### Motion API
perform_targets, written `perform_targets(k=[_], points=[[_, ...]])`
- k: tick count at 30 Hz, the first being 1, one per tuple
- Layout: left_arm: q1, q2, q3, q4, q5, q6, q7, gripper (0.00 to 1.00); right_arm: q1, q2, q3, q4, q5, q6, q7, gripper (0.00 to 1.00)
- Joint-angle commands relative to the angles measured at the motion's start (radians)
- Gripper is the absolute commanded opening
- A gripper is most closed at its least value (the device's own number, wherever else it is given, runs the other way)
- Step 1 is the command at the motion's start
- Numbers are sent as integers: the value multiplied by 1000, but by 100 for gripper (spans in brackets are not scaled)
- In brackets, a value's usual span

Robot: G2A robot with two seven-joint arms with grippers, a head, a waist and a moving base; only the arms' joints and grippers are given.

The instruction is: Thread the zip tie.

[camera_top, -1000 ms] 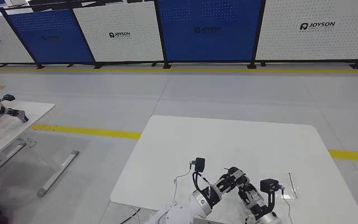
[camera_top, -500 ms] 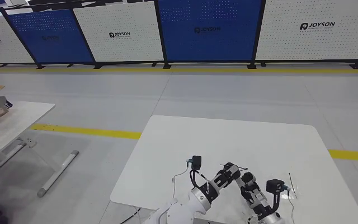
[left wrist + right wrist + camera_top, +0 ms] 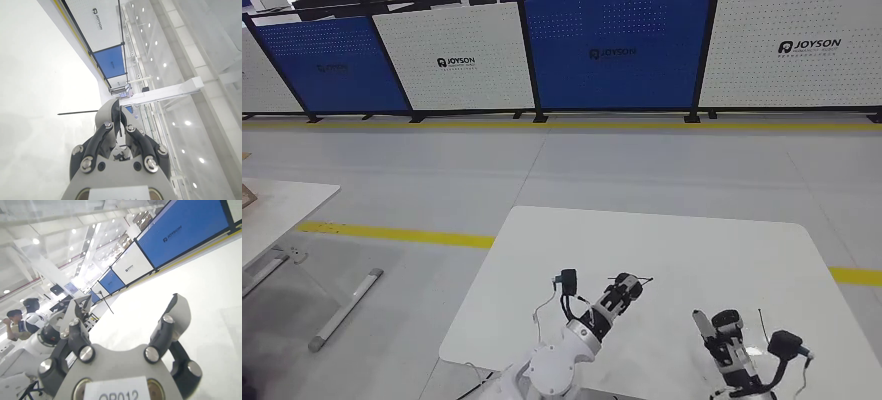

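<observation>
A thin black zip tie (image 3: 77, 113) is pinched in my left gripper (image 3: 119, 108), which is shut on it. Its tail pokes out sideways over the white table (image 3: 662, 240). In the top view the left gripper (image 3: 627, 287) is near the table's front middle, with the zip tie (image 3: 640, 279) crossing its tip. My right gripper (image 3: 130, 306) stands open with nothing between its fingers. It is off to the right, near the front edge (image 3: 708, 320). From the right wrist the held zip tie (image 3: 106, 303) is a slanted dark stick farther off.
A second thin dark strip (image 3: 761, 326) lies flat on the table beside the right arm. Another white table (image 3: 272, 210) stands far left across the floor. Blue and white partition panels (image 3: 617, 55) line the back.
The two grippers were close together and have drawn apart. The left one moved left and farther back with the zip tie, and the right one moved right toward the front edge.
</observation>
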Motion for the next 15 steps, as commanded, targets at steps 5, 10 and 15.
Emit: perform_targets(k=[5,10,15], points=[[17,1,-31,28,-29,-22,29,0,-58,14,64,-42,126,0,-113,100],[19,-4,-49,60,-34,-26,107,0,-98,23,130,-40,200,0,-189,100],[15,-11,-62,82,-75,-24,168,0,-121,25,167,-42,263,0,-199,100]])
